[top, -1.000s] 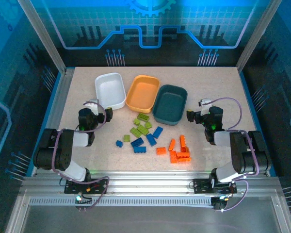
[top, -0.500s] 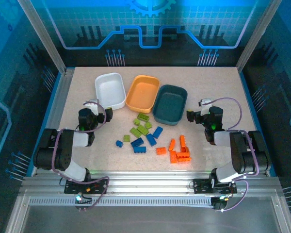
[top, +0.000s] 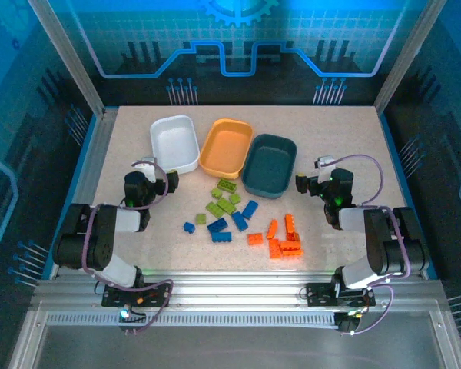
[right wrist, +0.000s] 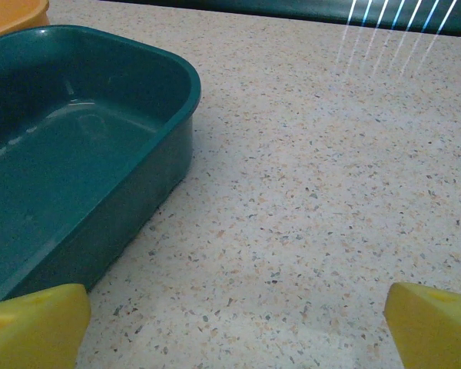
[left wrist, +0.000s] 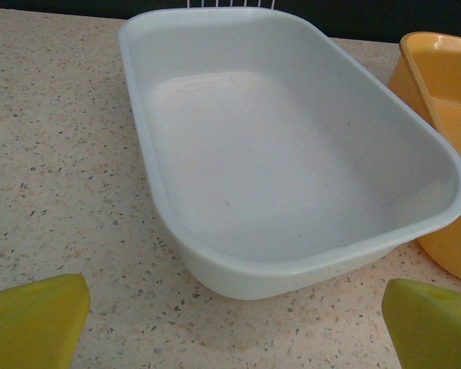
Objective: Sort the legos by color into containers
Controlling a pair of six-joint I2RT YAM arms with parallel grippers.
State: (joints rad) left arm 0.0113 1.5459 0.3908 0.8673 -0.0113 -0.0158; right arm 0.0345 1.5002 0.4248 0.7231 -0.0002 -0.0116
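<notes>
Lime green, blue and orange studded plastic bricks (top: pixel 238 219) lie bunched on the counter (top: pixel 353 146), near the white plastic tray (top: pixel 175 143), light orange tray (top: pixel 227 147) and dark teal tray (top: pixel 270 164). Left fingers (left wrist: pixel 34 319) and right fingers (right wrist: pixel 38 319) gape, holding nothing. The crowding risks a grasp catching a wrong-coloured neighbour.

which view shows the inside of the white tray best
The left wrist view: the white tray sits close up, its whole floor bare and its rim clear. The top external view shows it small, left of the light orange tray. The right wrist view looks at the dark teal tray.
</notes>
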